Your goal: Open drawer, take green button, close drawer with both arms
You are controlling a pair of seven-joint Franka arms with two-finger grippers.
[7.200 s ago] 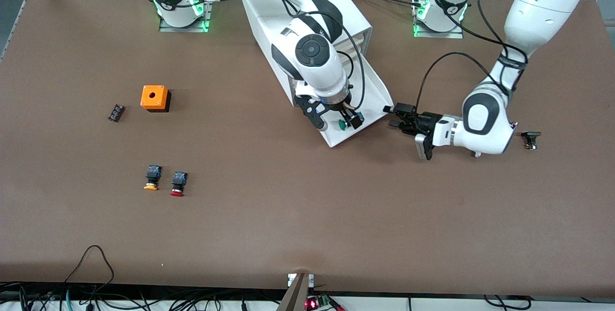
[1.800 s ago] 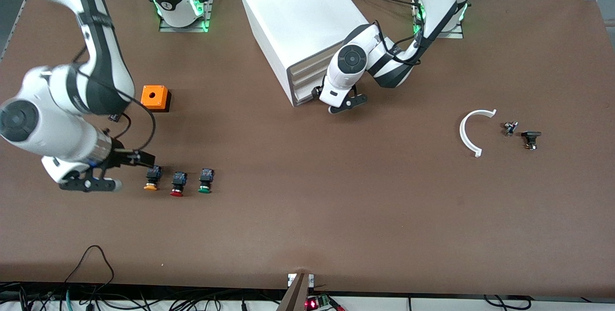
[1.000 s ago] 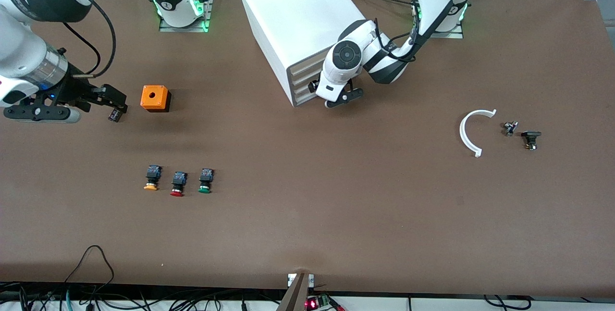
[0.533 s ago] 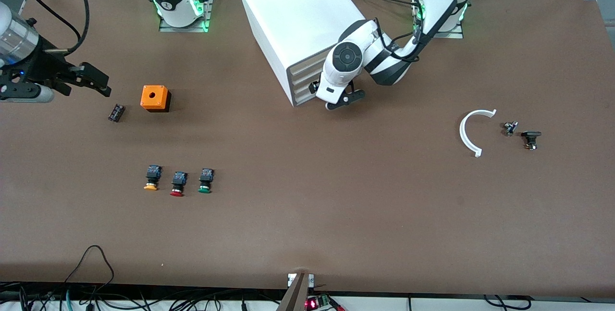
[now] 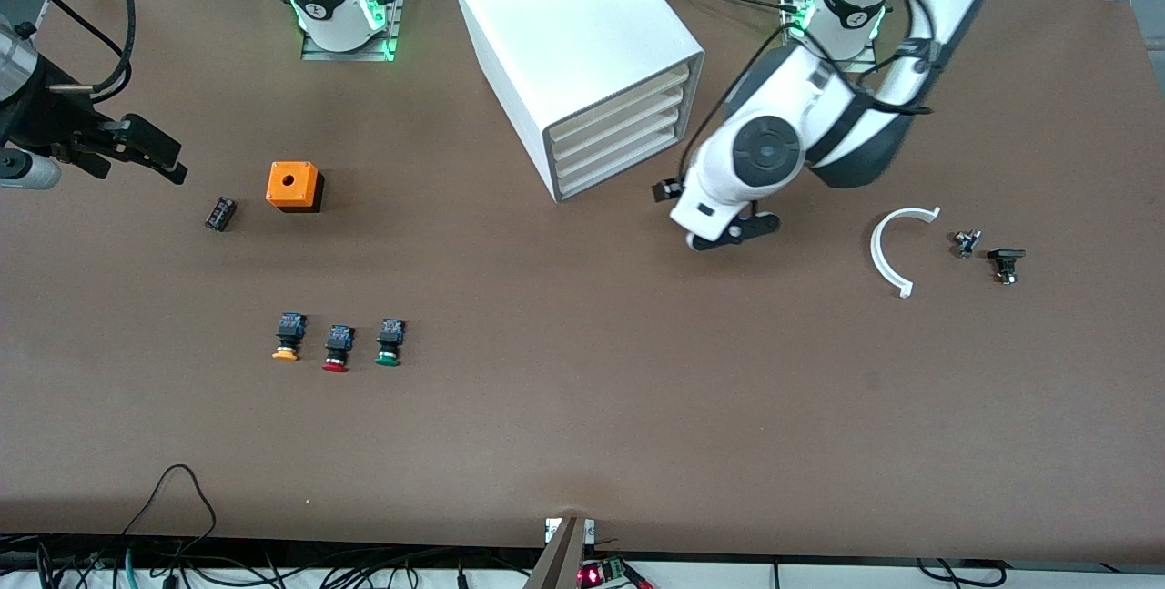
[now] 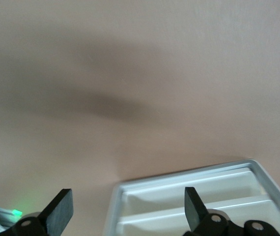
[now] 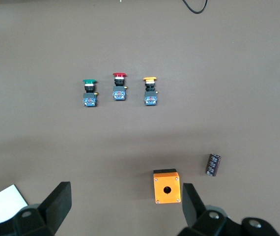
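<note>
Your left tool (image 5: 669,191) hangs spread and empty just in front of the cabinet (image 5: 573,52), its drawer (image 5: 619,163) shut. Your right tool (image 5: 150,150), spread too, sits at the frame's upper left edge. The button (image 5: 390,342) rests lower left on the bench (image 5: 582,407).

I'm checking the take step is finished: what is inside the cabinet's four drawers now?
Cannot be seen: all four drawers sit shut in the cabinet, fronts flush, contents covered. The green button lies out on the table beside the red-capped one.
</note>
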